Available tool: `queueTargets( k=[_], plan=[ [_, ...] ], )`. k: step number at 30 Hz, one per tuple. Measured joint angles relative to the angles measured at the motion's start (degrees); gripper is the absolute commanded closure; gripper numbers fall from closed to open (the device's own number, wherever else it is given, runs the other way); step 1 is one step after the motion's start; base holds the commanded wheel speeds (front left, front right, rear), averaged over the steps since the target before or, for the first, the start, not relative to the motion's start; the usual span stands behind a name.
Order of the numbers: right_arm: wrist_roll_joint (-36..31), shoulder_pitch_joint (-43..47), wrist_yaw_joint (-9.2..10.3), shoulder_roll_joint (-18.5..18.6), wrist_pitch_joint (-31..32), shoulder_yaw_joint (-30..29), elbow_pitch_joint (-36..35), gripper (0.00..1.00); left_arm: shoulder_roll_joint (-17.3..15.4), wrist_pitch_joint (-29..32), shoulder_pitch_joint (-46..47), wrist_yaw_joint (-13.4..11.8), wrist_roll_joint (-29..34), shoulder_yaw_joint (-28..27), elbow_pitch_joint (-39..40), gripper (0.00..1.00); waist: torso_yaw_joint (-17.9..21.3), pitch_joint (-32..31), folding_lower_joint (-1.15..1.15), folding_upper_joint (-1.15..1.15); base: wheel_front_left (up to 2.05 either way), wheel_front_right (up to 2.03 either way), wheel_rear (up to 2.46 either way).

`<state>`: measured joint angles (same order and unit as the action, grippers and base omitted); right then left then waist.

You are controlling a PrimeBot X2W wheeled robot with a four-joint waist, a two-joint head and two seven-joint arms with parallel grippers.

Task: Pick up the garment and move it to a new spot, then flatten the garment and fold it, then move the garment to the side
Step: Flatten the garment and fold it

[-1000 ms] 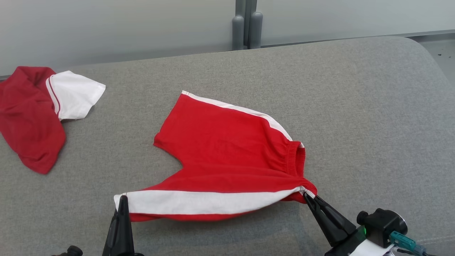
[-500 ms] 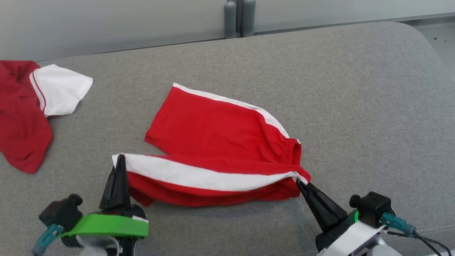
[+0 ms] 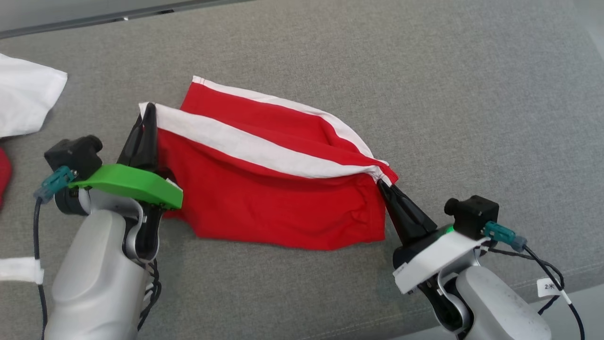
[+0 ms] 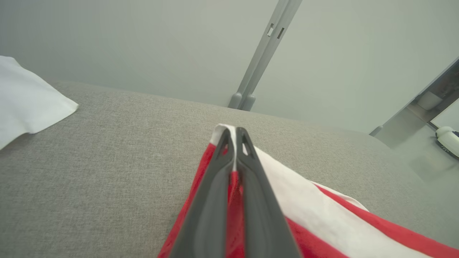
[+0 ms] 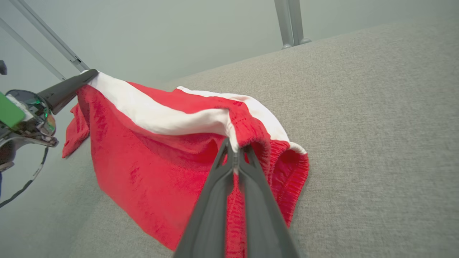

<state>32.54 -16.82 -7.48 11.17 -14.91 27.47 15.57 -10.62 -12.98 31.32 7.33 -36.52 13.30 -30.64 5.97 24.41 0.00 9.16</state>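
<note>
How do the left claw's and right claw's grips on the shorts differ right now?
The left claw pinches the white stripe's leg-hem corner; the right claw pinches its waistband end. The left claw points nearly straight up the head view; the right claw slants up-left. Both are shut on the red shorts, holding that edge raised.

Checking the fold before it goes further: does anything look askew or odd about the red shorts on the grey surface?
The red shorts are pinched between the left end effector and right end effector; the lifted leg's hem corner sits offset from the far leg's hem, so the two white stripes don't line up. No damage visible.
</note>
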Motion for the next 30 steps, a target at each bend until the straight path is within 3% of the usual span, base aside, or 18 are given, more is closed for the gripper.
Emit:
queueTargets(
  k=[8, 30],
  plan=[
    [0.8, -6.14, -0.01, -2.63, 0.0, 0.0, 4.85, 1.0, -1.81, 0.79, 10.89, 0.04, -0.48, 7.66, -10.32, 1.0, 2.89, 5.31, 0.0, 0.0, 0.0, 0.0, 0.0],
    [1.03, -10.71, -0.01, -5.55, 0.0, -2.03, 8.82, 1.0, -4.87, -1.71, 23.43, 0.05, -5.13, 15.67, -23.7, 1.0, 6.07, 10.3, 0.01, 0.0, 0.0, 0.0, 0.0]
  ],
)
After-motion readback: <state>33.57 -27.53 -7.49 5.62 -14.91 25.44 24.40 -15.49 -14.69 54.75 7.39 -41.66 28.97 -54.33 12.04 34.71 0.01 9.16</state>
